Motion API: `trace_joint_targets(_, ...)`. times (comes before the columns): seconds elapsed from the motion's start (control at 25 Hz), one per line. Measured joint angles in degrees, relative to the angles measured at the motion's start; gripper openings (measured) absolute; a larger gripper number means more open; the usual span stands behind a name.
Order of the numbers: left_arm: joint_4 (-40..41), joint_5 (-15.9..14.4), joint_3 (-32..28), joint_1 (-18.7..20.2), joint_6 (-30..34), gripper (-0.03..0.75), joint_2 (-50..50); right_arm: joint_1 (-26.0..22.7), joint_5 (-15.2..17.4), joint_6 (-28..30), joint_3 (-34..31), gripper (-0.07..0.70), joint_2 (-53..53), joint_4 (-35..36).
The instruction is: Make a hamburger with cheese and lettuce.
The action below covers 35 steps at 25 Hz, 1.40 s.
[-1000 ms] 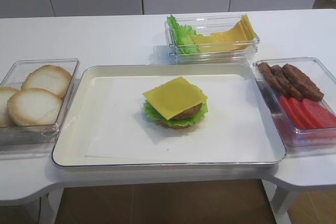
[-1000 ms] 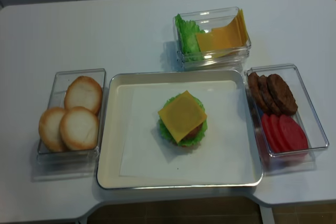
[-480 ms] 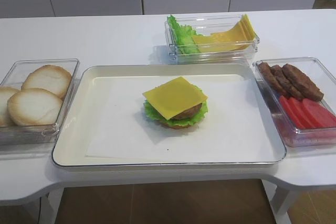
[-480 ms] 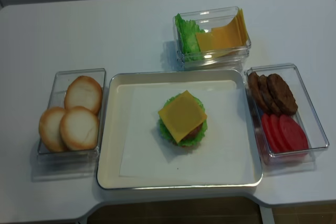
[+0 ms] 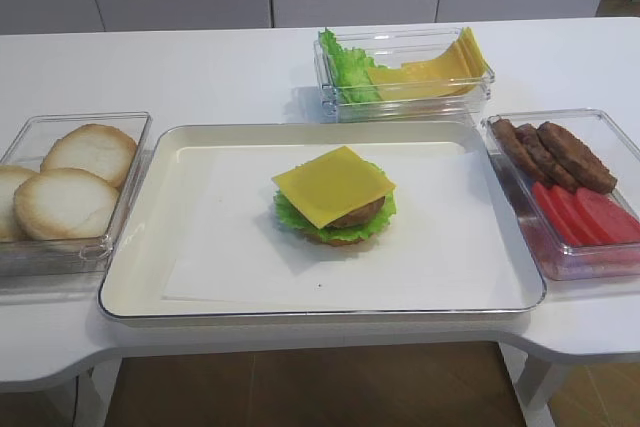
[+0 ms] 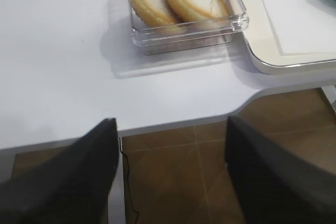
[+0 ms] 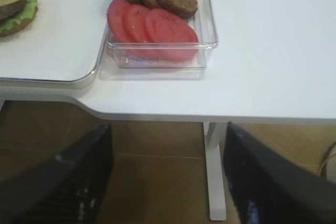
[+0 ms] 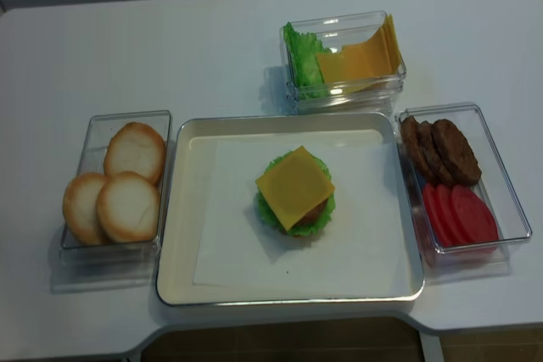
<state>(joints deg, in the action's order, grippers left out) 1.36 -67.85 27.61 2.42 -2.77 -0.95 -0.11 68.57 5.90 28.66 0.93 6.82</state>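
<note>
1. My right fingers (image 7: 165,179) hung partly open above the height of the counter top, with nothing between them.
2. My left fingers (image 6: 170,174) stood just as wide apart off the counter's near edge, also holding nothing.
3. The hamburger (image 5: 336,209) sat near the middle of the cream tray (image 5: 140,277), on a white paper sheet (image 5: 230,247).
4. The cheese (image 5: 333,185) lay flat on top of the brown patty, 1 corner overhanging toward the left.
5. The lettuce (image 5: 288,215) frilled out beneath the patty all around.
6. The 3 bun halves (image 5: 66,202) rested in a clear box left of the tray.
7. Loose patties (image 5: 560,152) and tomato slices (image 5: 585,215) shared a clear box on the right.
8. Spare leaves (image 5: 345,67) and yellow slices (image 5: 435,65) filled the clear box behind the tray.
</note>
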Motion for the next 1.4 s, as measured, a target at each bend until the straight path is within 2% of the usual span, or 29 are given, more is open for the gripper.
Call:
trace_joint_targets(0.32, 0.0, 0.0, 0.0, 0.0, 0.0, 0.467, 0.0, 0.0, -2.8, -1.2, -0.9, 0.501, 0.0, -3.1)
trace_joint_targets(1.4, 0.0, 0.0, 0.0, 0.0, 0.0, 0.467, 0.0, 0.0, -2.8, -2.9, -1.5, 0.501, 0.0, -4.5)
